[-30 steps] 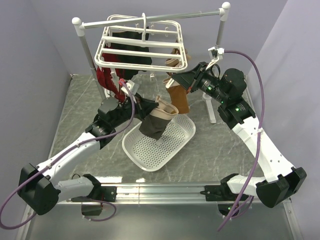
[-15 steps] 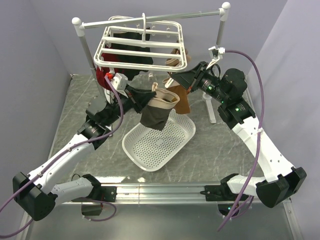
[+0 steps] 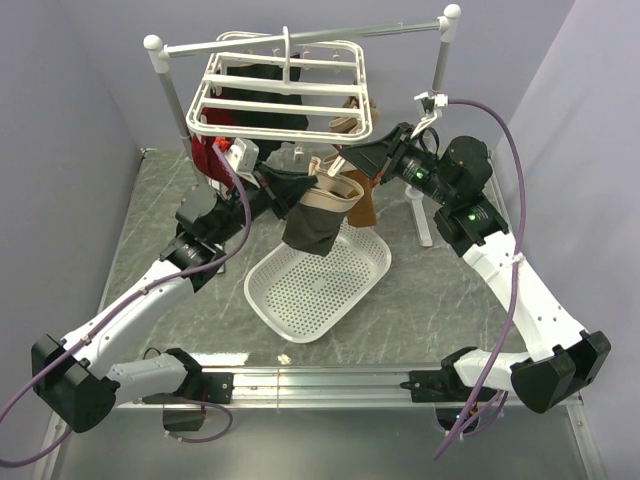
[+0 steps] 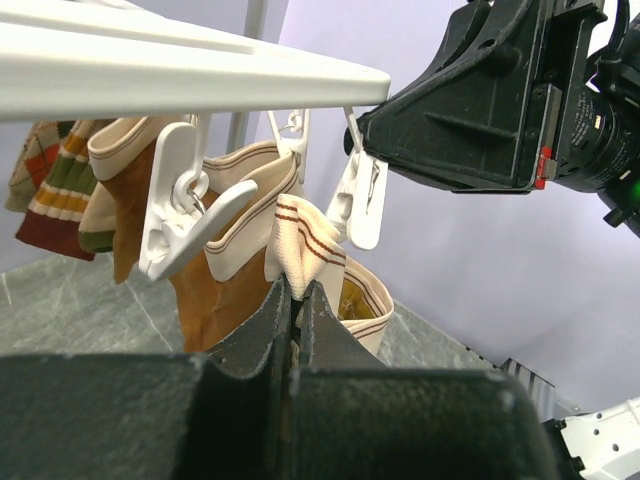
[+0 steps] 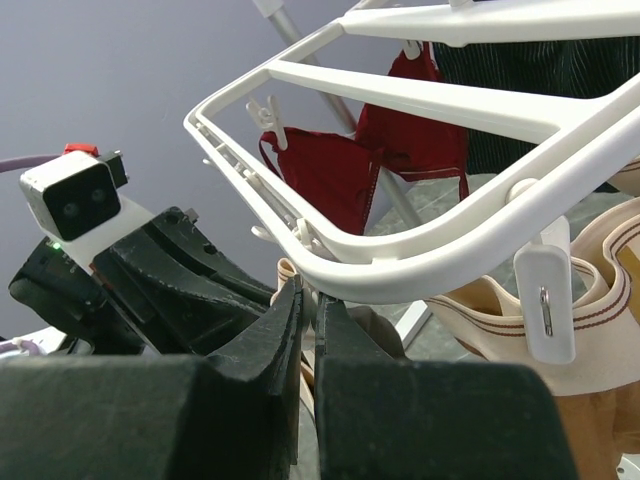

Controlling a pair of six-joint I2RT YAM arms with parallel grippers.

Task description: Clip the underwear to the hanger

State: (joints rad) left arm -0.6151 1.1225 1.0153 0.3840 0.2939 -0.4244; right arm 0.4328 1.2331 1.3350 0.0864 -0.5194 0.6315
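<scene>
My left gripper (image 3: 300, 190) is shut on the pale beige waistband (image 4: 300, 245) of the underwear (image 3: 310, 228). The dark grey-brown body hangs below, over the basket. The waistband fold sits just under the front edge of the white hanger (image 3: 285, 95), next to a dangling white clip (image 4: 362, 200). My right gripper (image 3: 342, 158) reaches in from the right under the hanger's front right corner. In the right wrist view its jaws (image 5: 312, 290) are nearly closed on a white clip (image 5: 318, 248) hanging from the frame (image 5: 440, 255).
A white perforated basket (image 3: 352, 290) lies on the table below. An orange-brown garment (image 3: 360, 205) with a beige band and a red garment (image 3: 208, 158) hang from the hanger. Dark clothes hang at the back. The grey rail (image 3: 330, 34) on white posts carries the hanger.
My left gripper has lifted the underwear straight up, from over the basket to just under the hanger's front edge. My right gripper has stayed in place.
</scene>
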